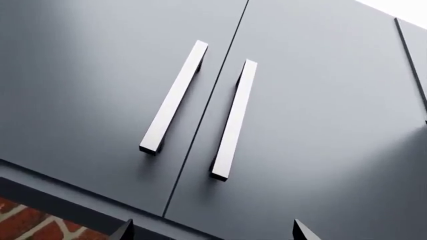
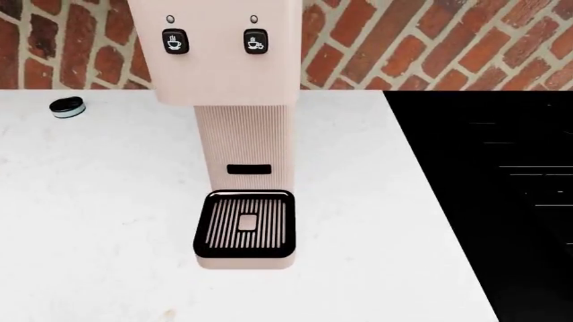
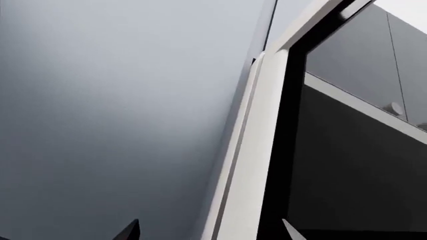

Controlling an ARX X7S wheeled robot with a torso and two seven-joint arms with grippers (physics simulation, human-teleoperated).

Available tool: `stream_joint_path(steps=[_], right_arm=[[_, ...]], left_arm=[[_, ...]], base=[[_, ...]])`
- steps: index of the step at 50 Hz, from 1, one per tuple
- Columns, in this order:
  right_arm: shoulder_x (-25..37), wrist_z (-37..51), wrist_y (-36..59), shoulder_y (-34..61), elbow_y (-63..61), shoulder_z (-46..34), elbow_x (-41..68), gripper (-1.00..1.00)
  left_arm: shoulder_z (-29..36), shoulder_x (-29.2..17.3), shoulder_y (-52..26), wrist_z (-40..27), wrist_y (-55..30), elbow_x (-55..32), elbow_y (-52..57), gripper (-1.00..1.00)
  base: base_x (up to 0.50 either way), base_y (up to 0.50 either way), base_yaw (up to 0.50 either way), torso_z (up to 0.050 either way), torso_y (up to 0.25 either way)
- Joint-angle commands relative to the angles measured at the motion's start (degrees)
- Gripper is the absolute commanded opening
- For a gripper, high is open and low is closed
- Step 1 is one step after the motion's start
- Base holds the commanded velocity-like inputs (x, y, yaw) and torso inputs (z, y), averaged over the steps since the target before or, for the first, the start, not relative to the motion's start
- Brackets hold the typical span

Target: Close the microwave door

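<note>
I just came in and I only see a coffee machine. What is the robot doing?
It is meant to shut a microwave door. Its head camera looks down at a pink coffee machine on a white counter, with no arms in sight. The right gripper is raised near a white-framed door with dark glass, probably the microwave's. The left gripper faces dark cabinet doors. Both hold nothing.
</note>
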Motion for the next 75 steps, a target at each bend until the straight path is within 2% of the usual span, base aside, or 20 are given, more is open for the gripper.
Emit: stream_joint_path(steps=[1,18,53,75], right_arm=[[0.98,-3.07,-0.27,-0.43,0.86,-0.05,-3.21,1.00],[1.94,-7.76,-1.80,-0.76,2.50,-0.34,-7.86,1.00],[4.71,-11.50,-4.79,-4.28,3.99,-0.11,-12.25,1.00],[5.13,-16.94,-6.80,-3.49,8.42,-2.90,-18.49,1.00]], left_arm=[[0.18,-0.33,0.06,0.05,0.39,0.00,0.06,1.00],[0.53,-0.67,0.12,0.19,0.93,0.05,0.18,1.00],[1.29,-1.29,0.51,0.24,2.09,-0.13,0.59,1.00],[1.58,-1.73,0.79,0.36,2.75,-0.21,0.92,1.00]], base=[[0.00,0.00,0.00,0.000,0.000],[0.00,0.00,0.00,0.000,0.000],[0.00,0.00,0.00,0.000,0.000],[0.00,0.00,0.00,0.000,0.000]])
